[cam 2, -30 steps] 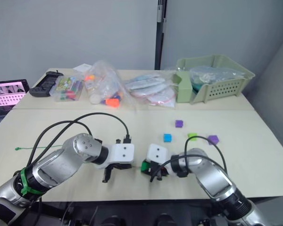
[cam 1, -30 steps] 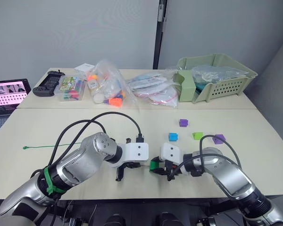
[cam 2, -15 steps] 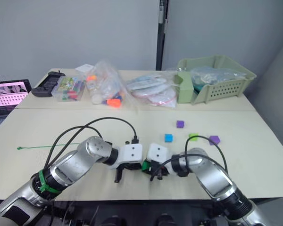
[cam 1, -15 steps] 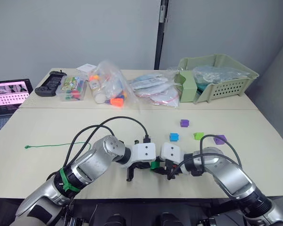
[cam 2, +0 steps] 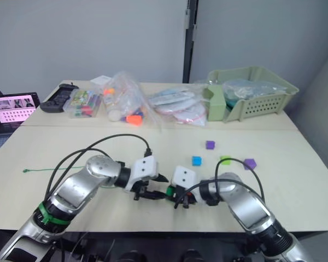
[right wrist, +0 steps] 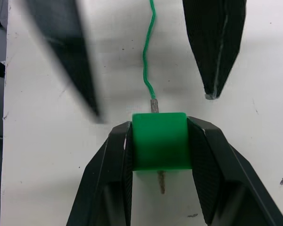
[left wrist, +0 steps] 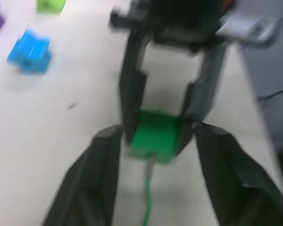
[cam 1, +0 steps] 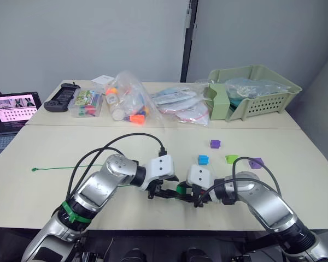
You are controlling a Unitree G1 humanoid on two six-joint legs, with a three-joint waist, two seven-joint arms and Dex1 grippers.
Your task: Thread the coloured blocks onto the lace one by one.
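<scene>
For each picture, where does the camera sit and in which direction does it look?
Left and right eye views: on the head, looking forward and down at the table; both arms show.
Left wrist view: along the left gripper, facing the dark green block.
Right wrist view: along the right gripper, which clamps that block. Both wrist views share the lace.

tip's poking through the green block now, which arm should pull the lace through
Right, once the left has taken over the block. The left end effector is open, facing the green block where the lace enters it. The right end effector is shut on the block and must hold it until then.
</scene>
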